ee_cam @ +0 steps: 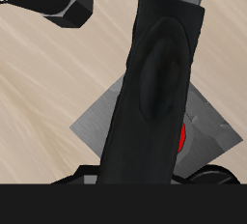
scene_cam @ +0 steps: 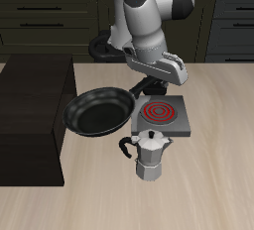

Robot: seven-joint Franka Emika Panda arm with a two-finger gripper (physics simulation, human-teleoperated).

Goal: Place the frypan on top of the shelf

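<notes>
The frypan (scene_cam: 97, 113) is round, shallow and black, and its long handle (scene_cam: 139, 88) runs up to my gripper (scene_cam: 151, 81). The gripper is shut on the handle's end and holds the pan above the table. The pan's far rim reaches over the edge of the shelf (scene_cam: 30, 115), a large dark boxy unit with a flat top. In the wrist view the handle (ee_cam: 154, 83) fills the middle, running away from the camera. My fingertips do not show clearly there.
A grey stove plate (scene_cam: 163, 116) with a red coil lies under the gripper and also shows in the wrist view (ee_cam: 207, 131). A silver moka pot (scene_cam: 151, 156) stands nearer the table's front edge; its top shows in the wrist view (ee_cam: 68, 1). Dark drawer cabinets (scene_cam: 60, 21) line the back.
</notes>
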